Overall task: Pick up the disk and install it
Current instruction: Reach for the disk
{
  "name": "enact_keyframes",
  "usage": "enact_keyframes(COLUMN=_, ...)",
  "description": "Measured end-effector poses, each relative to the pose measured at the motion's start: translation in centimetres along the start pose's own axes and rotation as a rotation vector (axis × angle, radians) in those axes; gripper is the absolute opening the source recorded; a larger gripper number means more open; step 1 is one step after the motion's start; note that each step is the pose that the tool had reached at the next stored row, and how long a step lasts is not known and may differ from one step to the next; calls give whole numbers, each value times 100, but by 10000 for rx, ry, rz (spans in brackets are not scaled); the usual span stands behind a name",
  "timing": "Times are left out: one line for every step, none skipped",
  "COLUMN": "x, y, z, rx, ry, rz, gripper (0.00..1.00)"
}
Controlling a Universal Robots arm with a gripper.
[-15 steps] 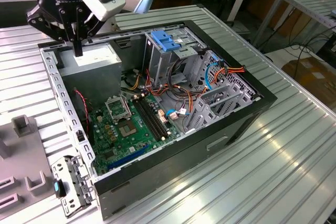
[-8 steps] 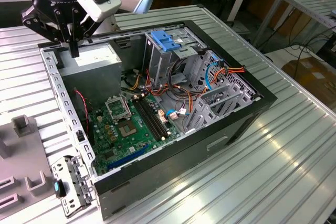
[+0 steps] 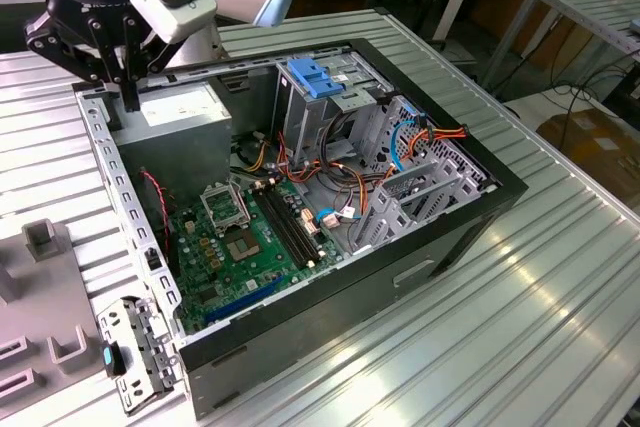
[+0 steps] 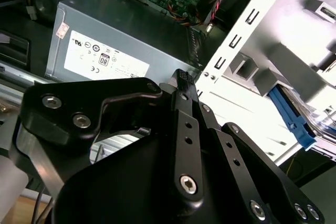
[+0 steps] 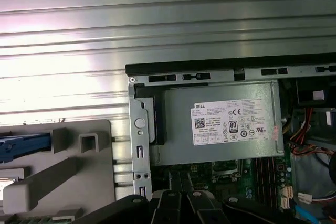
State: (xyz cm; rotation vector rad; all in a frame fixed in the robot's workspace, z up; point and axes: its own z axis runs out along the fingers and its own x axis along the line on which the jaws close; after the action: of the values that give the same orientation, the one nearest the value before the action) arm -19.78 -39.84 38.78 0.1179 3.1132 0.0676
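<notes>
Starting at the exterior view's left, I see a grey moulded holder (image 3: 45, 247) on the ribbed metal table (image 3: 560, 277), just beside the open computer case (image 3: 470, 209). In both wrist views the disk (image 5: 23, 146) (image 4: 287, 113) lies in that holder, outside the case. It is cut off at the picture edge, and its blue side rail is the clearest part. It is well apart from the fingers.

Next comes the gripper (image 3: 128, 99). It hangs over the case's corner with its fingertips down by the rim, just beside the power supply (image 3: 180, 115). I cannot tell whether they touch it. In the second wrist view the gripper (image 4: 181, 80) has its two black fingers drawn together at the tips with nothing between them, so it is narrow and empty.

Further to the exterior view's right, the green motherboard (image 3: 250, 237) lies flat in the case bottom. Beyond it a blue latch (image 3: 315, 77) sits on top of an upright metal bay. The empty perforated drive cage (image 3: 405, 197) stands near the case's far end, with orange and blue cables (image 3: 420, 137) looping behind it.
</notes>
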Motion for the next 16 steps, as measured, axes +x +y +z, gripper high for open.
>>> enact_keyframes(x=21, y=-1, z=-1, rx=0, ry=0, rz=1, gripper=11)
enact_keyframes(x=34, y=-2, z=-1, rx=0, ry=0, rz=1, gripper=11)
enact_keyframes(x=53, y=-3, z=-2, rx=0, ry=0, rz=2, gripper=11)
enact_keyframes(x=66, y=-4, z=-2, rx=0, ry=0, rz=2, gripper=11)
enact_keyframes(x=80, y=-5, z=-2, rx=0, ry=1, rz=2, gripper=11)
enact_keyframes(x=89, y=-6, z=-2, rx=0, ry=0, rz=2, gripper=11)
enact_keyframes(x=106, y=-7, z=-3, rx=0, ry=0, rz=1, gripper=11)
enact_keyframes(x=119, y=-8, z=-3, rx=0, ry=0, rz=1, gripper=11)
enact_keyframes(x=133, y=-9, z=-3, rx=-1, ry=0, rz=1, gripper=11)
enact_keyframes(x=146, y=-10, z=-4, rx=-1, ry=0, rz=1, gripper=11)
enact_keyframes(x=158, y=-11, z=-4, rx=0, ry=0, rz=0, gripper=11)
enact_keyframes(x=170, y=-12, z=-5, rx=0, ry=0, rz=1, gripper=11)
enact_keyframes(x=183, y=-13, z=-5, rx=-1, ry=0, rz=0, gripper=11)
enact_keyframes(x=194, y=-14, z=-5, rx=-1, ry=0, rz=1, gripper=11)
enact_keyframes(x=213, y=-15, z=-6, rx=0, ry=0, rz=2, gripper=11)
enact_keyframes(x=226, y=-16, z=-6, rx=-1, ry=0, rz=2, gripper=11)
